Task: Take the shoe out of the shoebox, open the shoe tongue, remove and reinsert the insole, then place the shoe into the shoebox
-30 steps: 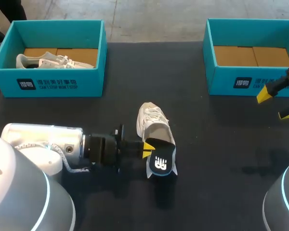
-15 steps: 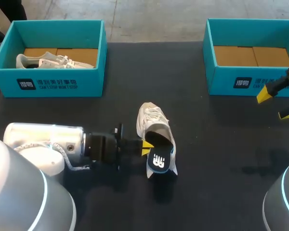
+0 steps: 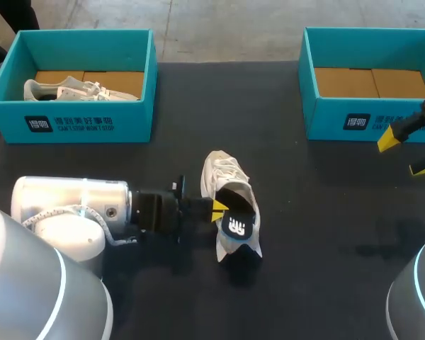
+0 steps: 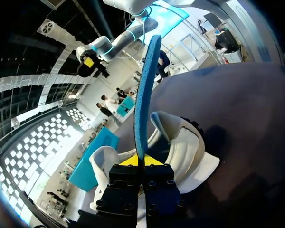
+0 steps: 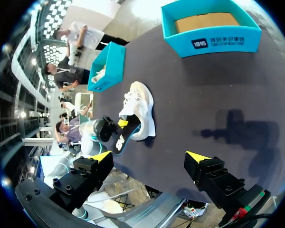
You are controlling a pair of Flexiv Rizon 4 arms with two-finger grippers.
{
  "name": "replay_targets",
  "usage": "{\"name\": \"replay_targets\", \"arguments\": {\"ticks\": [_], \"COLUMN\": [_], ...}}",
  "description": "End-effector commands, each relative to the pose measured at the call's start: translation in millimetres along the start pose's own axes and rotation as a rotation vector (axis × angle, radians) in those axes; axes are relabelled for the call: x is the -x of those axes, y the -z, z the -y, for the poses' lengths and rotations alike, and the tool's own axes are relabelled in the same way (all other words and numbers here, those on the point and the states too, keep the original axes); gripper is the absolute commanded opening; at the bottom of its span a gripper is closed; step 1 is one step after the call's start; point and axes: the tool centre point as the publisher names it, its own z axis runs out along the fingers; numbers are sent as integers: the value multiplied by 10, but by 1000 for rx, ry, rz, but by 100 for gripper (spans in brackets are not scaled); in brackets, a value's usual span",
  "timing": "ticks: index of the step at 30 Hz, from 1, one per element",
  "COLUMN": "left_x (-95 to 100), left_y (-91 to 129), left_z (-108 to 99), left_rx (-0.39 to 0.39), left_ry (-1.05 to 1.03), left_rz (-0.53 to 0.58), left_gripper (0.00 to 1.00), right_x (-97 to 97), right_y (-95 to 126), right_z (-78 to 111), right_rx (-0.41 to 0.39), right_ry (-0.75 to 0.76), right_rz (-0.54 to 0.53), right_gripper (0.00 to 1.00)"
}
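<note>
A white lace-up sneaker [image 3: 225, 177] sits on the black bench [image 3: 319, 234], about midway between the two boxes and nearer the robot than either. Its toe points toward the far side and its heel toward the robot.

The left hand [image 3: 218, 210] comes in from the shoe's side at the heel and is clamped on a black insole with a blue edge and a white logo [image 3: 239, 225]. The left wrist view shows both yellow tips pressed against the insole's thin edge. The insole slants over the shoe's opening, its logo end sticking out past the heel.

At the far left stands an open teal cardboard shoebox [image 3: 85, 122], with a second white sneaker [image 3: 78, 89] lying on its brown floor. A matching teal shoebox [image 3: 368, 120] stands at the far right, its brown cardboard floor showing.

The right hand [image 5: 149, 156] hangs over the bench's right edge, just in front of that box. Its fingers are spread wide with nothing between them, well apart from the shoe.
</note>
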Motion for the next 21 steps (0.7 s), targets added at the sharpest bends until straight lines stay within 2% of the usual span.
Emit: {"name": "replay_targets", "arguments": {"ticks": [1,11,12,13,16,21], "left_x": [-36,-99,-99,-99,-88,-71], "left_y": [-77,-45,-35,-27,-9,-9], "left_z": [-9,35,53,71,126,228], "left_rx": [6,-16,-17,-20,-32,-52], "left_ry": [4,30,30,30,28,16], "left_rz": [-17,-29,-28,-26,-18,-13], "left_gripper": [0,0,3,21,37,39], "right_x": [-1,-1,-1,-1,-1,-1], "right_y": [-7,-7,-7,-7,-7,-7], "right_z": [1,1,1,1,1,1], "right_rx": [0,0,0,0,0,0], "right_ry": [-2,-2,-2,-2,-2,-2], "right_rz": [3,3,3,3,3,3], "right_gripper": [100,100,100,100,100,100]}}
